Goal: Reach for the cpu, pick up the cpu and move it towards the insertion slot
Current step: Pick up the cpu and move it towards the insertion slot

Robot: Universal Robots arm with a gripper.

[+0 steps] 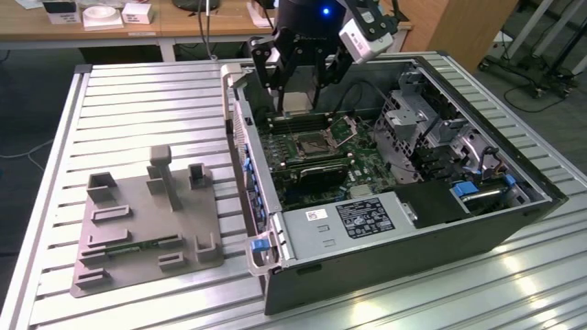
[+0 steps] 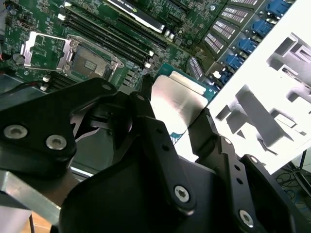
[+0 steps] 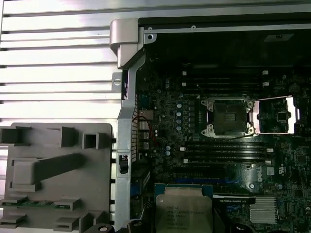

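Black gripper [image 2: 177, 114] clamping flat silvery cpu [image 2: 176, 104]

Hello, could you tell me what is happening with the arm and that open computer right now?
The arm's gripper holds the cpu between its fingers, above the motherboard inside the open computer case. The insertion slot sits empty with its metal frame plate swung open. The chip is not over it yet. A grey plastic fixture lies on the table beside the case.

A ribbed aluminium table [image 1: 137, 89] catches bright glare along its near edge. Behind it stands a wooden desk [image 1: 165, 24] carrying small white boxes [image 1: 101, 14]; dark floor [image 1: 23, 103] and cables [image 1: 537, 89] lie around.
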